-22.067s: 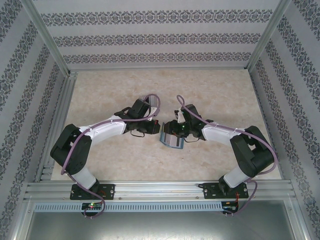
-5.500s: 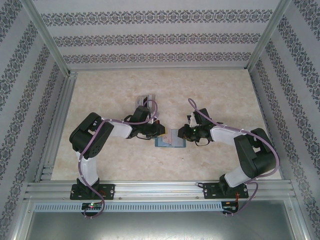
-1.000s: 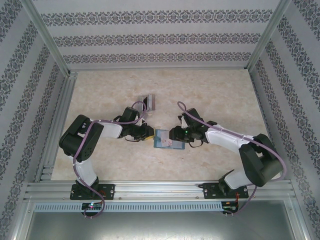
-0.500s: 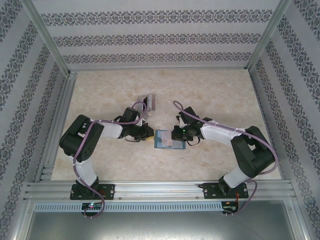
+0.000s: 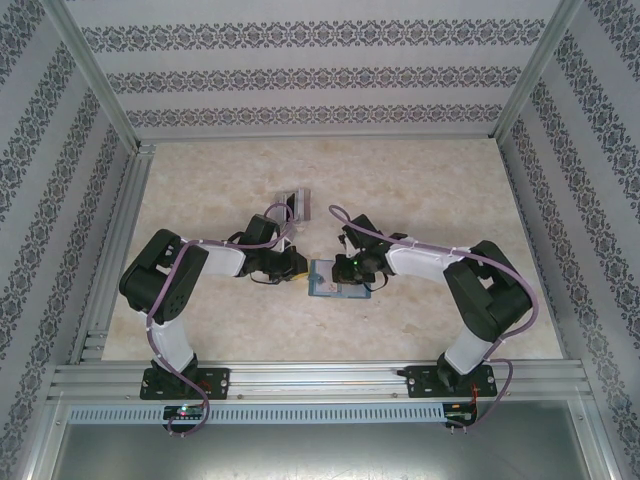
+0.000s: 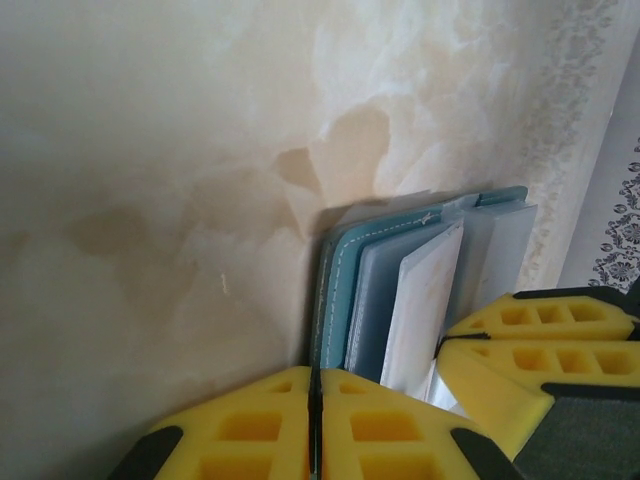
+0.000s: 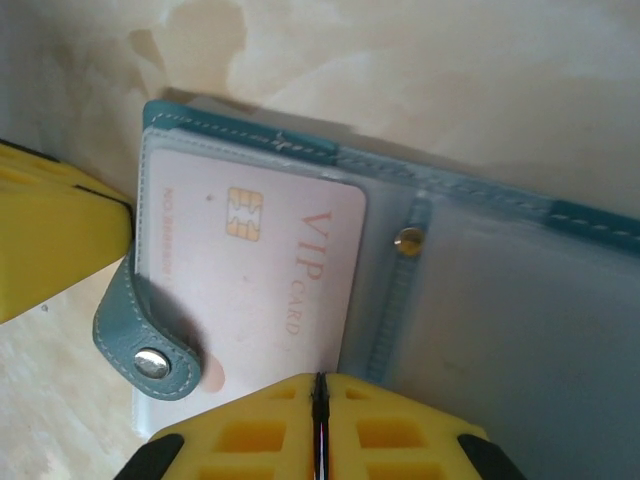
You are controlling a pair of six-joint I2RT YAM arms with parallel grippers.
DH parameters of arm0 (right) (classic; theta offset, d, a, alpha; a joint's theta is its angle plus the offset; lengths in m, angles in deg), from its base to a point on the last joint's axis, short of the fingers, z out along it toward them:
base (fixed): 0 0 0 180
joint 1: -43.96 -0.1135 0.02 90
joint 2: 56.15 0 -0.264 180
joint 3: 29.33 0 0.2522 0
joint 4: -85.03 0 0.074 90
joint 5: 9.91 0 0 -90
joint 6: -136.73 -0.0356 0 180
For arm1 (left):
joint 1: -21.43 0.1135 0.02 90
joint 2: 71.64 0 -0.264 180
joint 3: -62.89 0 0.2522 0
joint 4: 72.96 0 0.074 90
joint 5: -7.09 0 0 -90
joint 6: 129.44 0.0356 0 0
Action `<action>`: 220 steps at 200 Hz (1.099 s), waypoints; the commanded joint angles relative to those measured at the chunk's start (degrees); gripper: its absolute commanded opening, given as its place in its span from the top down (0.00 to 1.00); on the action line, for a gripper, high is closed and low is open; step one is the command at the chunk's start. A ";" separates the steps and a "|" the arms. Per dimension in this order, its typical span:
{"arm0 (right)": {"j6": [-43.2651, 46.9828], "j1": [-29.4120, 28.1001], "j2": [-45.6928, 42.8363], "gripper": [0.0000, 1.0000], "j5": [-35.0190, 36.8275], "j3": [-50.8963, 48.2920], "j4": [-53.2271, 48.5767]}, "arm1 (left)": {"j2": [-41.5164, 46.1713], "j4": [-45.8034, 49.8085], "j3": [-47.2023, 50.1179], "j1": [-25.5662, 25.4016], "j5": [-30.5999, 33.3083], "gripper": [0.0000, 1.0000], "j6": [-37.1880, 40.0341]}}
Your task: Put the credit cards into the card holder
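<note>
The teal card holder [image 5: 333, 286] lies open on the table between my two grippers. In the right wrist view a pale credit card [image 7: 270, 250] marked VIP sits in the card holder's [image 7: 500, 300] left clear pocket. My right gripper [image 7: 320, 392] is shut, its tips touching that card's near edge by the centre seam. My left gripper [image 6: 314, 400] is shut on the left edge of the card holder's [image 6: 335, 290] cover. The pale card [image 6: 420, 300] shows edge-on there, with my right gripper's fingers [image 6: 540, 330] beside it. From above, the left gripper [image 5: 296, 268] and right gripper [image 5: 347, 272] flank the holder.
A clear slotted stand [image 5: 296, 203] holding cards stands just behind the left gripper. The holder's strap with a snap [image 7: 140, 340] lies over the card's corner. Aluminium frame rails and patterned walls bound the marbled table [image 5: 440, 190].
My right gripper has closed and come down a little over the card holder. The left gripper has stayed shut and moved lower.
</note>
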State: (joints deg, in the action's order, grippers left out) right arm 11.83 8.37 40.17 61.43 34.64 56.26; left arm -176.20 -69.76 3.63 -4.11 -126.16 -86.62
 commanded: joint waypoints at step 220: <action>-6.06 1.87 -19.93 0.86 0.37 -18.28 -0.62 | -6.18 16.94 -23.62 -2.37 2.16 0.69 11.34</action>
State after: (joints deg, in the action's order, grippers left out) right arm 6.98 9.00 20.91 60.14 17.27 54.16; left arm -177.92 -55.64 -17.05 -4.72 -122.33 -78.03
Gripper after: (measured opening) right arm 0.139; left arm 0.312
